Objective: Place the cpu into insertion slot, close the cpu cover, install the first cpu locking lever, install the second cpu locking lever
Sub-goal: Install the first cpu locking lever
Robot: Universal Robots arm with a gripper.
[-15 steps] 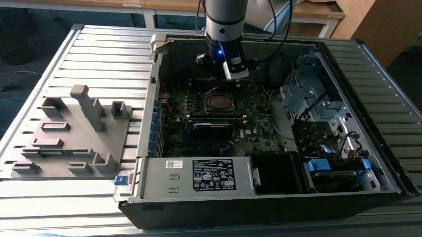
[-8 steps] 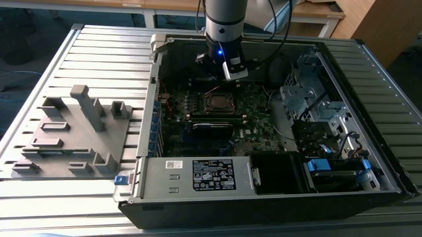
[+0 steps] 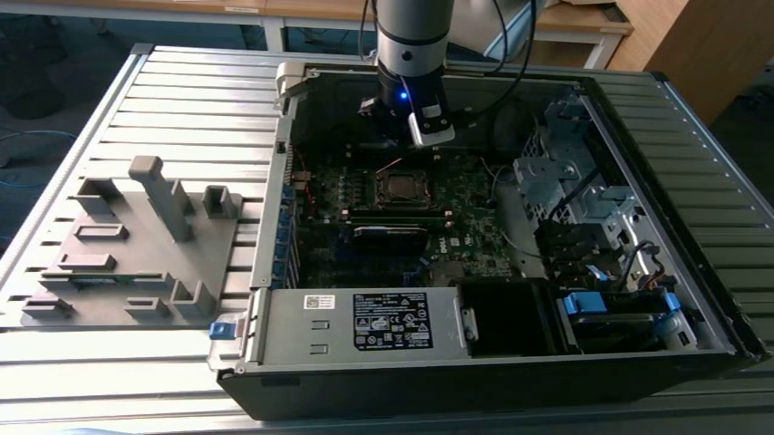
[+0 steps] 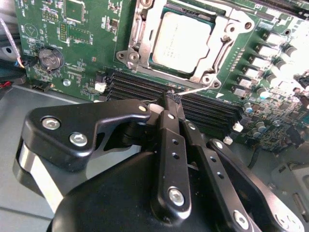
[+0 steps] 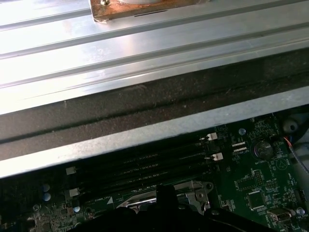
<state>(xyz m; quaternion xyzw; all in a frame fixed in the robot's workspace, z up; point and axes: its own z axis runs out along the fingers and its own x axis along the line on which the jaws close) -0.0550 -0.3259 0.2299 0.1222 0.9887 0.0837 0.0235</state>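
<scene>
1. The black two-finger gripper has its jaws drawn together. The tips meet at the end of a thin silvery wire lever; I cannot tell whether the wire is pinched between them.
2. That lever runs to a corner of the shiny square metal cpu cover, which lies flat and frames the dull silver-grey square cpu.
3. Long black memory slots lie under the jaws, beside the cover on the green motherboard.
4. In the exterior view the gripper stands at 12 o'clock of the small square silver-rimmed insertion slot, with the cpu seated in it.
5. The open black computer case rests on a slatted metal surface. A grey moulded fixture sits at 9 o'clock of the case.
</scene>
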